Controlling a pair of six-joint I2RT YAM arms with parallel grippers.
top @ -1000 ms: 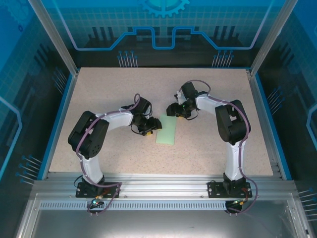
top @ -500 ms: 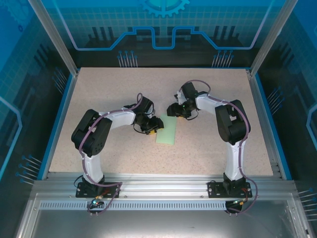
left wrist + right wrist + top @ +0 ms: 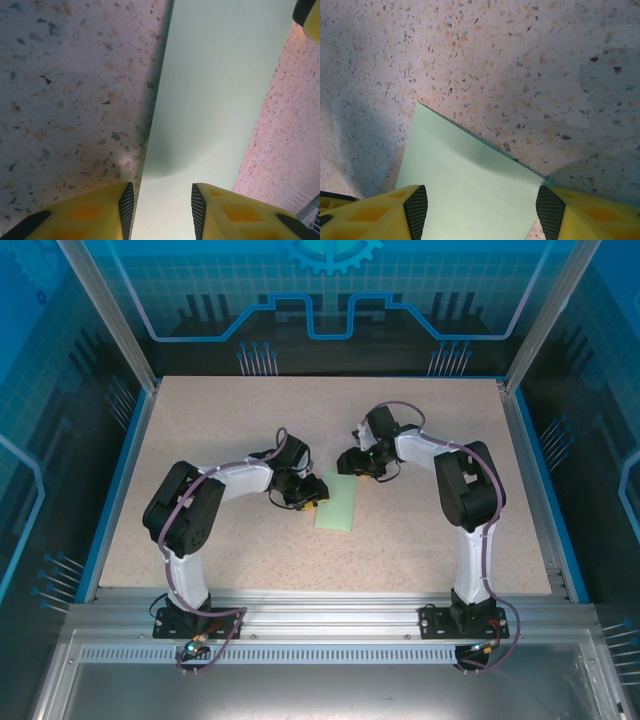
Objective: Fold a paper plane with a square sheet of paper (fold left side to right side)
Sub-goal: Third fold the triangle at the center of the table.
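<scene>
Looking down on the cell, we found a beige, speckled table (image 3: 200, 440) rimmed by a blue border (image 3: 125, 480) and shut in by blue translucent walls (image 3: 60, 390) printed with circuit lines and a gear (image 3: 333, 252). Slanting metal posts (image 3: 105, 310) held the panels, and a metal rail (image 3: 320, 615) ran along the near edge. We counted two arms, white and black, bolted to that rail: the left arm (image 3: 185, 510) and the right arm (image 3: 470, 490), each bent inward toward the middle. We counted one sheet (image 3: 337, 508), pale mint green and plain, lying flat near the table's centre as a narrow rectangle, longer than wide. The left gripper (image 3: 308, 498) sat low at the sheet's left long edge with its jaws parted and free of any grip. From its wrist we saw two yellow fingers (image 3: 85, 212) straddling that edge, one over bare table, the other partly over paper. The right gripper (image 3: 352, 465) hung at the sheet's far end, jaws spread wide and holding nothing, its two yellow fingers (image 3: 375, 210) standing at either side of that end. That made four fingers, each tipped with a black ribbed pad.
</scene>
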